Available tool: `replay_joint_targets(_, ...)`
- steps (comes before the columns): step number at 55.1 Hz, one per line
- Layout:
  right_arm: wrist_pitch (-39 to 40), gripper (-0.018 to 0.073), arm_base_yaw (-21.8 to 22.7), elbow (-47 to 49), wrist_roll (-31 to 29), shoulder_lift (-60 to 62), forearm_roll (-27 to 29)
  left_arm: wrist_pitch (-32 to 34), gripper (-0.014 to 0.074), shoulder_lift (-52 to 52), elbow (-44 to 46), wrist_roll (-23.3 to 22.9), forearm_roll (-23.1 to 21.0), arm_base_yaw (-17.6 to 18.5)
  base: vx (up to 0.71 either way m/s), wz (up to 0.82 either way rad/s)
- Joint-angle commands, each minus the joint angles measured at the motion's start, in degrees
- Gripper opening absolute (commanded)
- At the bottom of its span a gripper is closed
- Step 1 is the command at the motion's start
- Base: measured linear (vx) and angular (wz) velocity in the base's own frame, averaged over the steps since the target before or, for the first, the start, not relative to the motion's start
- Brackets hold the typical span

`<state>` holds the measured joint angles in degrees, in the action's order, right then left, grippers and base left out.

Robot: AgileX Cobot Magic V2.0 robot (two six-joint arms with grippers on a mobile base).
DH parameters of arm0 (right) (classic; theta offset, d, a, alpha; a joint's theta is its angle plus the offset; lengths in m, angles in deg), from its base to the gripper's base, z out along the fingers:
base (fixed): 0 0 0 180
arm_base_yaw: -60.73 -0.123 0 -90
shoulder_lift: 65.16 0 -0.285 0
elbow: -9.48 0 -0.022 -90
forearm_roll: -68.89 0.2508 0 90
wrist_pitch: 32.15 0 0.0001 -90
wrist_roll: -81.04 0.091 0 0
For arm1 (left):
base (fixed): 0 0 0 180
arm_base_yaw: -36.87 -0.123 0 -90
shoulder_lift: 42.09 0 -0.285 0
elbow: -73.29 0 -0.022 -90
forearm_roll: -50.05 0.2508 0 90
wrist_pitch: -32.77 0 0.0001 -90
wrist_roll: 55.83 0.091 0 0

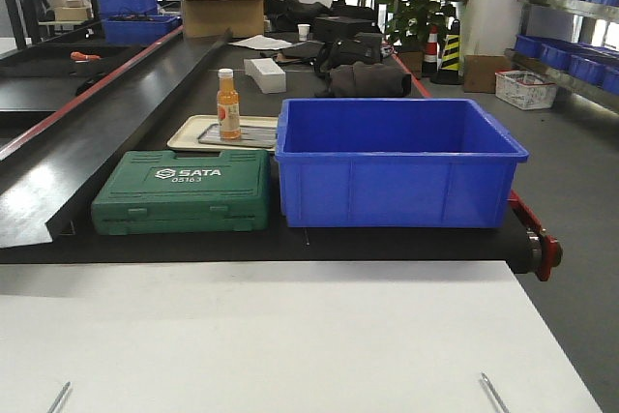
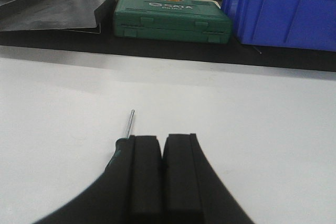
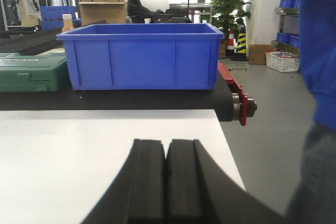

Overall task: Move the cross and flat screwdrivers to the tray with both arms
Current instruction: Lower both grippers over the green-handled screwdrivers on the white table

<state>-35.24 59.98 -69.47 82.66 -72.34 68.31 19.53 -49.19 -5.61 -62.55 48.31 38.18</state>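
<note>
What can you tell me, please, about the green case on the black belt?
The case is a flat, rectangular box of moulded dark green plastic, with white SATA lettering and a number on its lid. It is shut, with two latches on its front side, and lies flat on the belt. The blue crate stands close on its right; whether they touch cannot be told. A cream tray with an orange bottle lies just behind it.
</note>
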Motion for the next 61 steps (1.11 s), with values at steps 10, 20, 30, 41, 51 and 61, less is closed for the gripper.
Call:
replay_joint_targets(10, 4.74, -0.0008, 0.32, -0.41, -0.1, 0.34, -0.61, 4.56, -0.0006, 0.66, 1.68, -0.53, -0.1, -0.14, 0.0, 0.0)
replay_joint_targets(20, 4.74, -0.0008, 0.32, -0.41, -0.1, 0.34, -0.61, 4.81, -0.0006, 0.66, 1.68, -0.53, -0.1, -0.14, 0.0, 0.0)
replay_joint_targets(30, 4.74, -0.0008, 0.32, -0.41, -0.1, 0.34, -0.61, 6.97, -0.0006, 0.66, 1.68, -0.53, -0.1, -0.14, 0.0, 0.0)
replay_joint_targets(41, 8.7, -0.0008, 0.32, -0.41, -0.1, 0.34, -0.61, 19.2, -0.0006, 0.66, 2.27, -0.53, -0.1, -0.14, 0.0, 0.0)
replay_joint_targets(51, 11.03, -0.0008, 0.32, 4.49, 0.94, -0.12, -0.29, 19.94, 0.0, 0.66, 7.32, -0.6, -0.1, -0.14, 0.0, 0.0)
replay_joint_targets(61, -2.68, 0.0, 0.32, 18.04, 0.68, -7.56, -0.72, 16.26, 0.002, -3.04, 15.76, -0.6, -0.1, -0.14, 0.0, 0.0)
